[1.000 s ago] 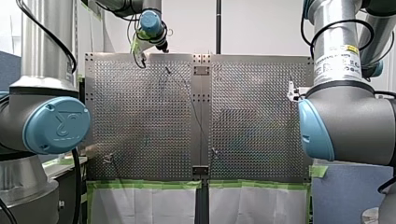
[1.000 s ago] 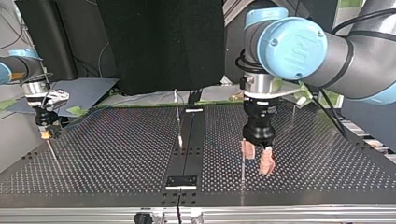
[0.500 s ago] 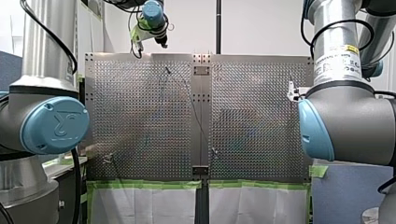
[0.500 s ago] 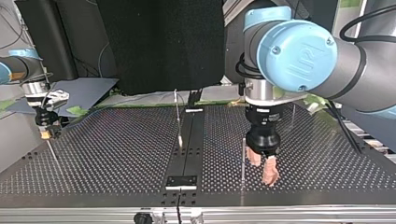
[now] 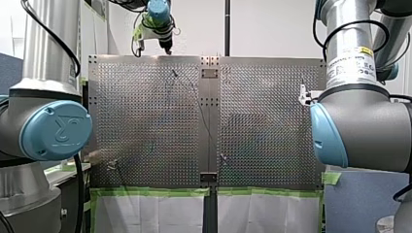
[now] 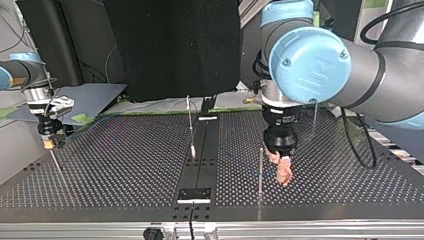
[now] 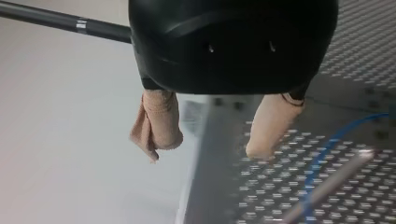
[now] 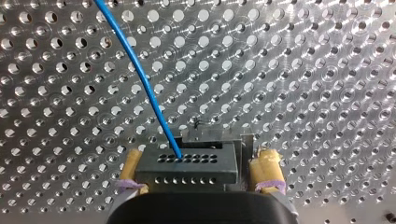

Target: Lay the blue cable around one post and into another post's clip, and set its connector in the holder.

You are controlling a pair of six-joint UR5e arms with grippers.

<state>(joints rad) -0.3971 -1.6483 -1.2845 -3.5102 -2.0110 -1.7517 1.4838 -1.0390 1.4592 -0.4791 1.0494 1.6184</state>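
Blue cable (image 8: 140,79) is the whole story here. One end runs into the black connector (image 8: 187,168), and my right pincer (image 8: 200,161) has that clamped between its yellow pads (image 8: 266,170), over at the left edge of the perforated worktop (image 6: 125,165) in the top view. My guess is it's pinned there to hold the line taut for routing.

My left pincer (image 6: 280,170) hangs wide with nothing in it. Its beige pads (image 7: 159,121) sit just right of a thin metal post (image 6: 260,170) in the top view. The cable passes low and close by that post, can't tell if it's touching. Looks lined up to grab it and wrap.
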